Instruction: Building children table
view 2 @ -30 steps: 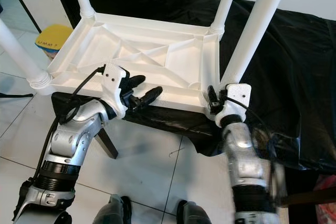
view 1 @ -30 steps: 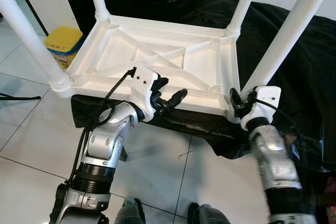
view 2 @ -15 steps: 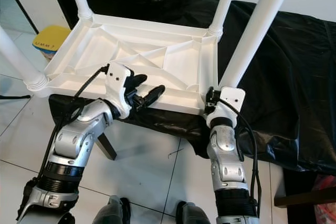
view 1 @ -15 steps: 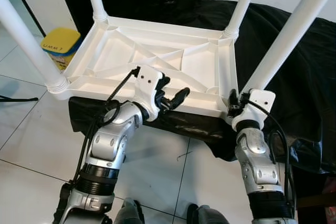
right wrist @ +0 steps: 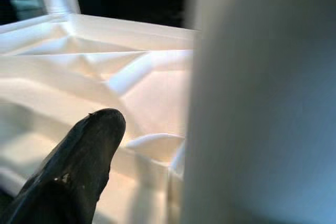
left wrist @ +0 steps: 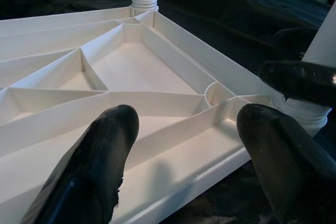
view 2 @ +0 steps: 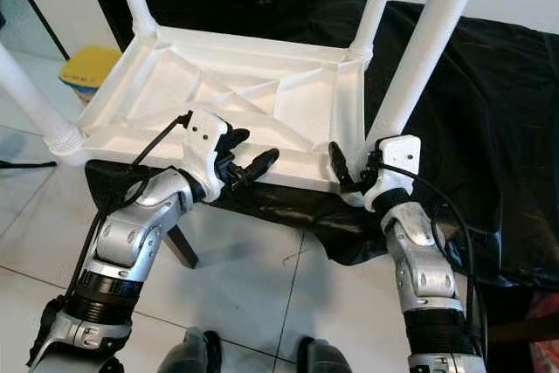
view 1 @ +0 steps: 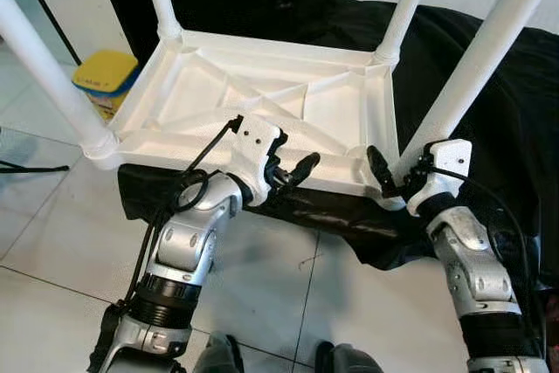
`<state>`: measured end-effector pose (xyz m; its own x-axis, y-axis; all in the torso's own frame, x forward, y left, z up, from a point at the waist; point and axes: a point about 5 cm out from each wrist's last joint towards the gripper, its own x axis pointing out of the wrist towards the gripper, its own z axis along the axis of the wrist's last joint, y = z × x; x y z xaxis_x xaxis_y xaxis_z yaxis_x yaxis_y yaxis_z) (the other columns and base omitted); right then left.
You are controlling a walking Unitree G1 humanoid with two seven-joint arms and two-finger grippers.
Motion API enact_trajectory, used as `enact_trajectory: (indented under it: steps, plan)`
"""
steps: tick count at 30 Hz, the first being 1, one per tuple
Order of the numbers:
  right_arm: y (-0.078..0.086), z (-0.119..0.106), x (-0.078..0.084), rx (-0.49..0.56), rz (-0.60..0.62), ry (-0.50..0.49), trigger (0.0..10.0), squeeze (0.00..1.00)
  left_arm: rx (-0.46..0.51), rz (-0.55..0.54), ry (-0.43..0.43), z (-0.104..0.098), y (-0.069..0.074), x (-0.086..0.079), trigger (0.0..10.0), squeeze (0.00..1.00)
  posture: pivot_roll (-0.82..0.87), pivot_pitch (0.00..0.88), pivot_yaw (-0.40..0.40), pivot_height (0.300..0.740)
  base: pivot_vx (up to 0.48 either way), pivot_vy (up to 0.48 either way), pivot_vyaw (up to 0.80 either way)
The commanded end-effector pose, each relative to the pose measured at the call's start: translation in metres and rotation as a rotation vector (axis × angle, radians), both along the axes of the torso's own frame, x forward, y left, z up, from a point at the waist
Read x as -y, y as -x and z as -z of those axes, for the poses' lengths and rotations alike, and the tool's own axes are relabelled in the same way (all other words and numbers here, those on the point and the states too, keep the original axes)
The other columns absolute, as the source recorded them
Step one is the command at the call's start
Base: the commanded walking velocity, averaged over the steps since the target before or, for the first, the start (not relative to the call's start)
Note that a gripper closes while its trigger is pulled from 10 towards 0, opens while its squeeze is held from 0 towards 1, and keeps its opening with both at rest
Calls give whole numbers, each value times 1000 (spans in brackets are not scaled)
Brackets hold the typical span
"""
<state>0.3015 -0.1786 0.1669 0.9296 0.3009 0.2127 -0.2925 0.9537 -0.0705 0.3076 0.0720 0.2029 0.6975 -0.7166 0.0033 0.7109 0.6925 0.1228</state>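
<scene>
Assembly looks nearly done: the upturned white table (view 1: 262, 98) lies on black cloth (view 1: 489, 67), four legs up. Left gripper (view 1: 293, 170), fingers spread, hovers over its near rim; right gripper (view 1: 393, 176), fingers parted, straddles the leg (view 1: 476, 67) at five o'clock. Next, probably, closing on and seating that leg.

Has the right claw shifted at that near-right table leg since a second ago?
Yes. The right claw has opened: one finger now stands out leftward along the tabletop rim, away from the near-right leg.
</scene>
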Motion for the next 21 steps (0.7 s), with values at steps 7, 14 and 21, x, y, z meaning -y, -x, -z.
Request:
enact_trajectory:
  steps: [7,14,21]
  plan:
    - [-15,6,5,-34,-134,122,8039,0,25,115,-2,-4,8,9,10000,0,8,117,10,740,0,0,0]
    - [-17,20,11,-93,-141,111,0,0,19,101,-16,-1,7,10,10000,0,12,123,5,740,0,0,0]
    - [-15,28,17,-135,-60,75,0,0,25,48,-39,2,7,11,10000,0,-2,130,-34,740,0,0,0]
